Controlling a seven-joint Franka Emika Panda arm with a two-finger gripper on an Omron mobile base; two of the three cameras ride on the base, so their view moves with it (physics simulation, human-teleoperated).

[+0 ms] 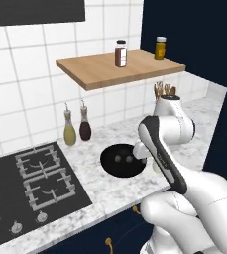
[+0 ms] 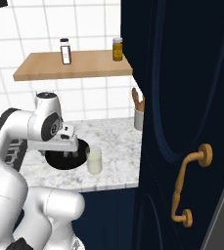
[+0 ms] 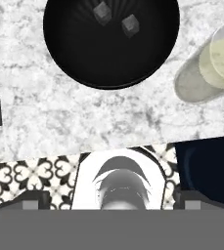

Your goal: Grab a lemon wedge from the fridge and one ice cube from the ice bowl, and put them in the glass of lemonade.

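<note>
On the marbled worktop, the round black ice bowl holds two cubes; glass of lemonade just right; pincer open above.

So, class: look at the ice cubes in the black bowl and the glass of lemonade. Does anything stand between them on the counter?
Nothing visible does. The ice bowl holds two ice cubes, and the glass of lemonade stands apart beside it, with bare marble counter between them.

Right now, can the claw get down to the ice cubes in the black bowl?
Probably yes: the ice bowl lies open-topped below the hand, two cubes exposed, with the glass of lemonade standing clear beside it.
</note>
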